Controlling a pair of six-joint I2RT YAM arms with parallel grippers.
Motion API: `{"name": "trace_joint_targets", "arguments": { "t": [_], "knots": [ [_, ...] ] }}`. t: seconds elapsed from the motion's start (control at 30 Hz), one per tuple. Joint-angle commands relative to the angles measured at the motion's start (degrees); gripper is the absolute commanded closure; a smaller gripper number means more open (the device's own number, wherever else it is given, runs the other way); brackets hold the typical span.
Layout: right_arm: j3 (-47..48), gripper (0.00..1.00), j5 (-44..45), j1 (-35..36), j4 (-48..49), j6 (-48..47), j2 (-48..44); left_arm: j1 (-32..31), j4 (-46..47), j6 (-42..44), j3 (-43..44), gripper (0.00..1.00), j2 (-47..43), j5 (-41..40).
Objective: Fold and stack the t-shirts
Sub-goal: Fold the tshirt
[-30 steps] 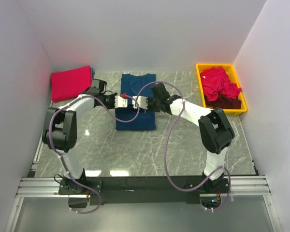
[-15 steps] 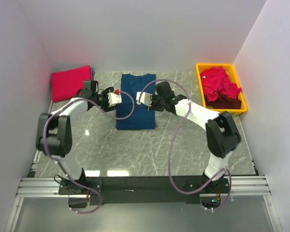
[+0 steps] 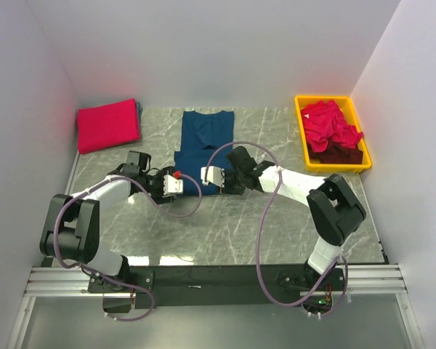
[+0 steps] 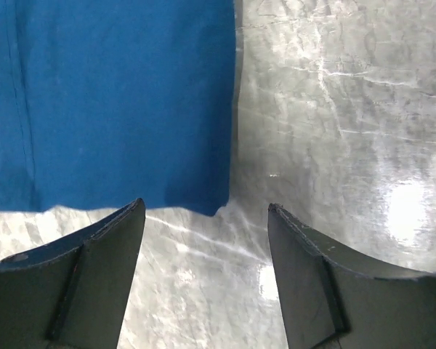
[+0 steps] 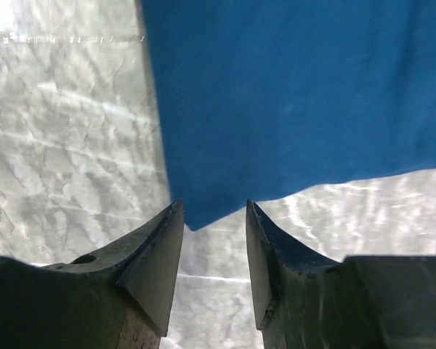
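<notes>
Left pincer [image 3: 179,182] released: jaws well apart, nothing between them. Right pincer [image 3: 206,174] released too, jaws parted less widely, gripping nothing. Both low at the near hem of the navy shirt [image 3: 203,134], tips turned toward each other.

Only from overhead: the whole layout. Navy shirt flat on the bench [image 3: 225,225], folded into a long narrow strip, collar toward the far wall. Folded red-pink shirt [image 3: 107,125] at the far left corner, well apart from the navy one. Yellow bin [image 3: 301,127] at the far right corner.

Only from the wrists: the hem up close. Left wrist: left pincer [image 4: 207,211] over bare marbled bench [image 4: 349,109], a corner of the navy shirt [image 4: 116,94] just beyond the tips. Right wrist: right pincer [image 5: 214,207] with another corner of the navy shirt [image 5: 291,94] dipping toward the gap, bare bench [image 5: 65,131] beside it. Cloth touching the fingers or not: cannot tell.

Hidden overhead: near corners of the navy shirt, behind pincers and cables. Cut off in both wrist views: most of that shirt.

In the bin: crumpled heap of red-pink shirts [image 3: 330,123], number unclear; dark maroon shirt [image 3: 340,154] at the near end, partly under them.
</notes>
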Motion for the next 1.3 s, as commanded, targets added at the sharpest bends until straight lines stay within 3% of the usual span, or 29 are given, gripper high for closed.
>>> {"name": "trace_joint_targets", "arguments": {
  "t": [0.0,0.33,0.57,0.6,0.7,0.73,0.8,0.87,1.07,1.27],
  "knots": [
    [-0.53,0.53,-0.27,0.28,2.39,0.12,1.14,-0.77,4.35,3.67,-0.91,0.26,0.37,2.43],
    [-5.02,0.52,1.39,2.13,5.21,-0.14,1.58,-2.53,8.93,9.21,-2.59,0.31,4.76,0.59],
    [-4.58,0.55,3.5,3.01,5.13,-0.32,3.25,-2.61,9.28,11.23,-2.32,0.48,6.7,-0.29],
    [-4.4,0.57,3.68,3.01,4.86,-0.32,3.34,-2.61,9.28,11.49,-2.59,0.54,6.7,-0.29],
    [-4.93,0.86,4.21,3.01,4.51,0.03,3.78,-2.61,9.1,12.46,-3.29,0.69,6.27,-0.29],
    [-5.1,1.0,4.47,3.01,4.77,0.47,3.52,-2.61,8.75,12.63,-3.38,0.73,6.0,-0.2],
    [-5.28,1.0,4.91,2.92,4.86,1.96,2.29,-2.61,7.79,12.73,-3.29,0.91,4.78,-0.03],
    [-4.58,1.0,5.26,2.4,3.2,3.62,0.11,-2.7,7.0,11.33,-2.42,0.98,3.55,0.24],
    [5.52,1.0,2.36,-2.18,-6.02,9.17,-7.11,-1.74,0.32,1.13,6.18,0.99,-2.08,2.08],
    [4.04,1.0,1.49,-2.62,-11.9,8.65,-14.05,-3.31,-9.34,3.22,6.65,0.99,-8.58,1.82]
  ]
}}
